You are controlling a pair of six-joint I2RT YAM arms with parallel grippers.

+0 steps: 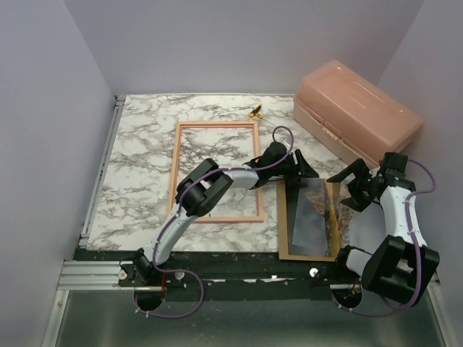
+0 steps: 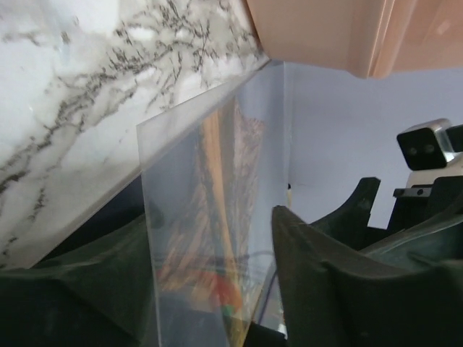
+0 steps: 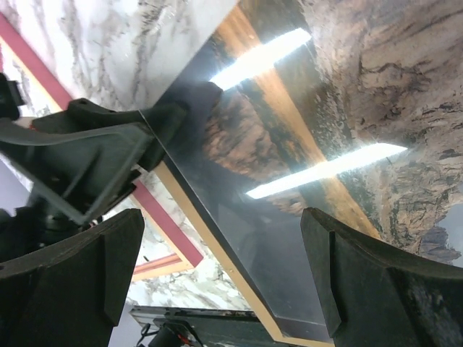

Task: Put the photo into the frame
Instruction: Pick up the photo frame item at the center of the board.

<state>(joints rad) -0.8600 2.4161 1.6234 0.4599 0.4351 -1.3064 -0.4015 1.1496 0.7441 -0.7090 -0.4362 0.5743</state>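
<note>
The pink frame (image 1: pixel 217 173) lies flat and empty on the marble table (image 1: pixel 137 166). To its right a brown backing board (image 1: pixel 304 256) carries the photo (image 1: pixel 334 217), whose rocky print (image 3: pixel 405 87) shows in the right wrist view. A clear sheet (image 1: pixel 311 217) stands tilted over them. My left gripper (image 1: pixel 298 176) reaches across to the sheet's far left corner. The sheet (image 2: pixel 195 188) stands between its jaws (image 2: pixel 210 238), and a gap shows beside the right finger (image 2: pixel 311 275). My right gripper (image 1: pixel 345 191) hovers open over the sheet (image 3: pixel 289 217), holding nothing (image 3: pixel 221 224).
A salmon plastic box (image 1: pixel 358 108) stands at the back right, close behind the right arm. A small yellow and black object (image 1: pixel 255 111) lies just beyond the frame's far edge. Grey walls close in the table on three sides.
</note>
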